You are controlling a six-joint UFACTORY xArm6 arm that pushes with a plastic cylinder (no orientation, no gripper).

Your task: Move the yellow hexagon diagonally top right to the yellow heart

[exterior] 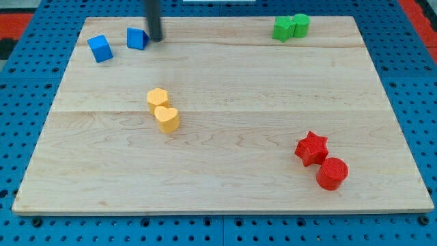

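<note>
Roughly in the middle of the wooden counter [225, 137], a little toward the view's left, the yellow hexagon [157, 99] and the yellow heart [166, 119] stand touching each other. The hexagon is at the upper left of the heart, and the pair makes a short line going from upper left to lower right. The heart's notch seems to face the hexagon, but I cannot tell this for sure.

My tip [156, 39] is near the view's top, just beside the right edge of a blue block [136, 38], perhaps touching it; it is well apart from the yellow pair. A second blue block [100, 48] lies near, to the left of the first one. At the top right, two green blocks [284, 29] [300, 24] stand pressed together. At the bottom right, a red star [311, 148] touches a red cylinder [332, 173]. The arm has no fingers, only the dark rod. No container is on the counter.
</note>
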